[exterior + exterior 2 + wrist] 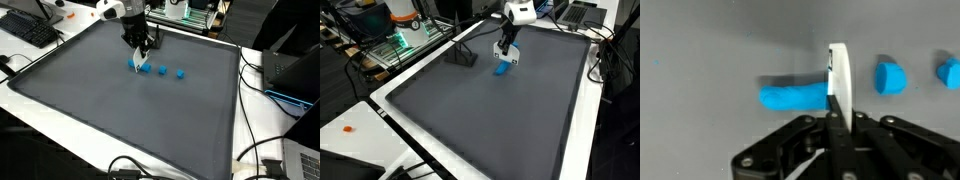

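Observation:
My gripper (836, 118) is shut on a thin white flat piece (838, 68) that stands upright between the fingers. It hangs just above the dark grey mat (120, 110), in both exterior views (142, 52) (507, 52). Right behind the white piece lies an elongated blue block (792, 96), also seen in the exterior views (137, 66) (501, 69). Two small blue pieces (890, 77) (951, 72) lie in a row beside it (162, 71) (180, 73). I cannot tell whether the white piece touches the blue block.
The mat (490, 120) covers a white table. A keyboard (30, 28) lies at a far corner, and cables (262, 150) and a dark laptop (295, 75) sit along one side. A black post (466, 56) stands near the gripper. A small orange item (348, 128) lies on the white edge.

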You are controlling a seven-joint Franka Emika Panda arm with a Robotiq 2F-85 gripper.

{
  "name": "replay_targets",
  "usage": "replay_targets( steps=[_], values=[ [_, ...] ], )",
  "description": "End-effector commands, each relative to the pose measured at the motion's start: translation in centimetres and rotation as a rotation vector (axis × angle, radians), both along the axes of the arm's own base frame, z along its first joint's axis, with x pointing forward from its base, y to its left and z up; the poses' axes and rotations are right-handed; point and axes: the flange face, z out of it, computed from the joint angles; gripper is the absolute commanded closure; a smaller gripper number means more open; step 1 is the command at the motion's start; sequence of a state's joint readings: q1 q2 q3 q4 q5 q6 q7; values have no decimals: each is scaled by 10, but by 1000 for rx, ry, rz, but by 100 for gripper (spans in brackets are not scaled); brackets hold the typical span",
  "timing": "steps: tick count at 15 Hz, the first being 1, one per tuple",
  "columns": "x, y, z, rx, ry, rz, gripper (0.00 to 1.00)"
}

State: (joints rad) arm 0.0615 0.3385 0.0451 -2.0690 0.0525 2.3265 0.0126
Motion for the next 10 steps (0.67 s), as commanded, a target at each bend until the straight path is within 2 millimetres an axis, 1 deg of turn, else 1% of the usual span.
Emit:
replay_targets(
  steps=[1, 10],
  values=[
    [-1, -4, -12, -16, 16, 20, 99],
    [-4, -7, -29, -14, 35, 23, 99]
  ],
)
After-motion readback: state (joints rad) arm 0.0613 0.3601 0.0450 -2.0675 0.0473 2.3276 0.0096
